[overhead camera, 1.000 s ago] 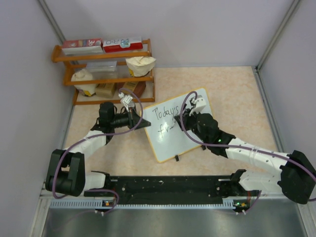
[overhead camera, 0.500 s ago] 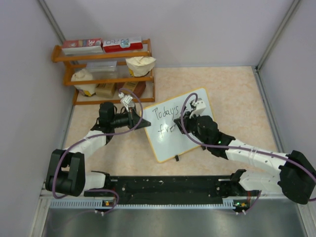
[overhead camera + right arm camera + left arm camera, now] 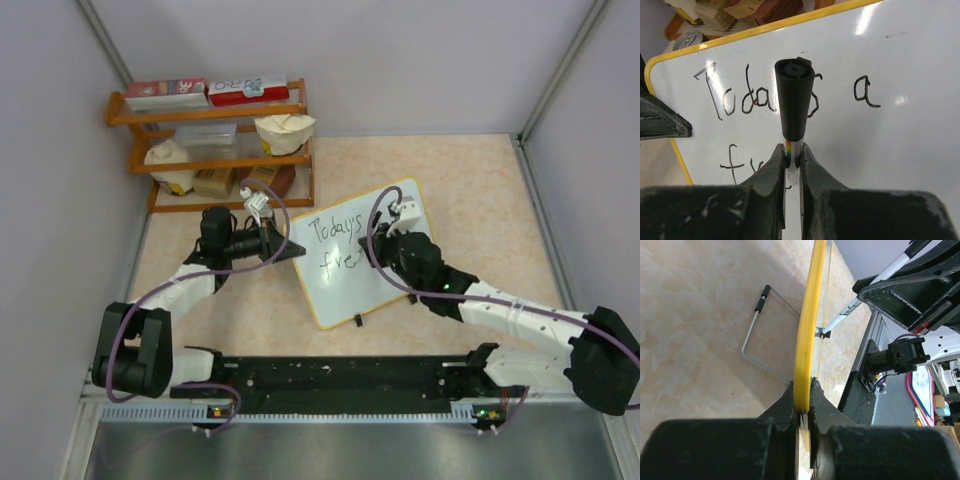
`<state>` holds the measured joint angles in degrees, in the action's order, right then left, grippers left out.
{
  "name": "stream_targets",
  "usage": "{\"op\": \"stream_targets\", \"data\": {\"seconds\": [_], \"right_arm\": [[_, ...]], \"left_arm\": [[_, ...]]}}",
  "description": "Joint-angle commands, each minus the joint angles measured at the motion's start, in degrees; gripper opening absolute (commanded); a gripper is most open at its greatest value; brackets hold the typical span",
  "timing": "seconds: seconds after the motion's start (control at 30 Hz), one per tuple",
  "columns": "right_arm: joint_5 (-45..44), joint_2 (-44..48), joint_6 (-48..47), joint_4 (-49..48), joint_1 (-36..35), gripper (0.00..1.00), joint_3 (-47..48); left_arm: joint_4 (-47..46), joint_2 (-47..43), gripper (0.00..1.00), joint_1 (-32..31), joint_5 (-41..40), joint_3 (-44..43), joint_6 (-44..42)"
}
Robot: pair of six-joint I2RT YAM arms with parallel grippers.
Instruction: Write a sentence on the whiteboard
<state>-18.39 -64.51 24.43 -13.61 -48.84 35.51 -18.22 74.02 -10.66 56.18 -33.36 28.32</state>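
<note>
- The whiteboard (image 3: 372, 285) is seen propped up askew near the middle of the worktop (image 3: 470, 190), in front of a wooden shelf rack (image 3: 300, 140) that is set at the far left corner.
- Its yellow frame is pinched at the left edge between the fingers of the left gripper (image 3: 803, 405).
- A marker (image 3: 794, 95) with a black end is clamped in the right gripper (image 3: 792, 160) over the board; its tip is hidden.
- The sentence (image 3: 335, 232) is written as "Today's a", with "fre" beneath.

Whiteboard (image 3: 355, 290), glossy white, yellow frame, set askew mid-scene; sentence (image 3: 335, 243) unfinished, black: "Today's a", "fre" beneath.
</note>
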Motion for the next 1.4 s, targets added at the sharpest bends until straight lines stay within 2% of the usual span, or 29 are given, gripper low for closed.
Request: {"op": "stream_targets", "data": {"seconds": [0.0,0.27,0.83,1.37], "right_arm": [[-2.3,2.0,-2.2,0.0,0.9,0.00,3.3],[-2.0,6.4,-2.8,-0.8,1.1,0.00,3.5],[-1.6,0.3,-2.5,-0.1,2.4,0.00,5.2],[1.3,0.3,-2.5,0.2,2.3,0.00,1.3]], "left_arm": [[3.0,0.7,0.00,-0.6,-4.2,1.2,-9.2],[2.9,0.8,0.00,-0.6,-4.2,1.3,-9.3],[2.7,0.2,0.00,-0.6,-4.1,1.5,-9.1],[2.8,0.5,0.00,-0.6,-4.2,1.4,-9.2]]}}
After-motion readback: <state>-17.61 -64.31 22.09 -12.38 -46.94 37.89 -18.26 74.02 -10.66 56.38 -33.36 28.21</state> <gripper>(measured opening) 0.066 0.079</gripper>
